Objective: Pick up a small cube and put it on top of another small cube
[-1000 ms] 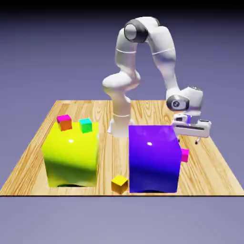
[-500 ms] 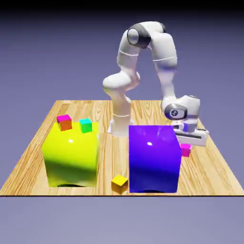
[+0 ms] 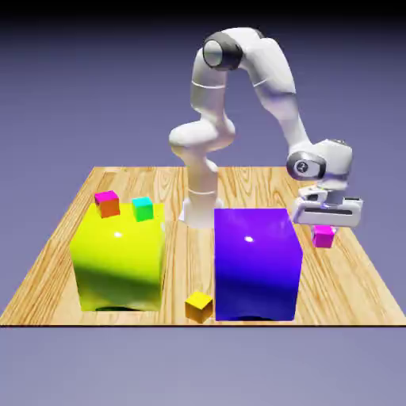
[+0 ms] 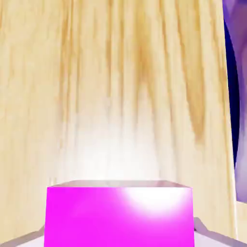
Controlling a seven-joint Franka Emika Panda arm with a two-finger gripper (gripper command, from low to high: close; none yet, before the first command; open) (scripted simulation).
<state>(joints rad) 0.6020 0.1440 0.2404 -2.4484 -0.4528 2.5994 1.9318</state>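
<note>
With the tiny magenta-pink cube (image 4: 118,217) pinched between the fingertips of the Panda's two-finger gripper (image 3: 323,235), beside the big blue-violet block (image 3: 255,266) at the exterior view's right, the pick looks made, and the carry is the step in hand. The next move calls for raising it clear of that block and taking it across to the teal-topped small cube (image 3: 143,209) on the big yellow-green block (image 3: 120,258); the pink cube sits squarely between the fingers, one flat face toward the hand camera, and being a cube it has no long axis.
</note>
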